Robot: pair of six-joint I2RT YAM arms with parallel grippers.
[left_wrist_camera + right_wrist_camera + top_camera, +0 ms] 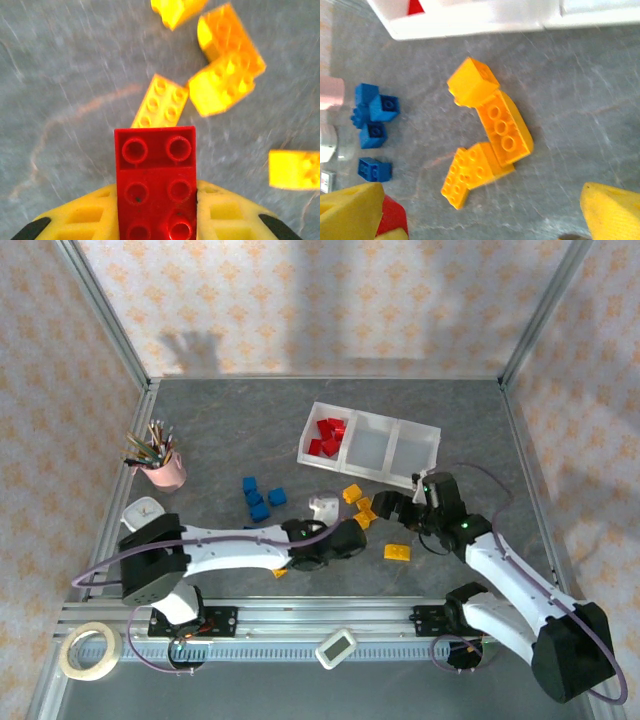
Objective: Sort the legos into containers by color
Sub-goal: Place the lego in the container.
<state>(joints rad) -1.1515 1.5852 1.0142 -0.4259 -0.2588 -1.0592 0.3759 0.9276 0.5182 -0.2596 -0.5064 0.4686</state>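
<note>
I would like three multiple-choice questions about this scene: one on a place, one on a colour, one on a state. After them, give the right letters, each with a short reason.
1. In the top view, which compartment of the white tray holds the red bricks?
A) the left one
B) the middle one
C) the right one

2. Which colour is the brick held in the left pincer?
A) blue
B) yellow
C) red

3. In which state is the right pincer?
A) shut on a yellow brick
B) open
C) shut on a blue brick

Answers:
1 A: the red pile lies in the left end compartment.
2 C: the left wrist view shows a red brick clamped between the fingers.
3 B: its fingers stand wide apart above the yellow bricks, gripping nothing.
</note>
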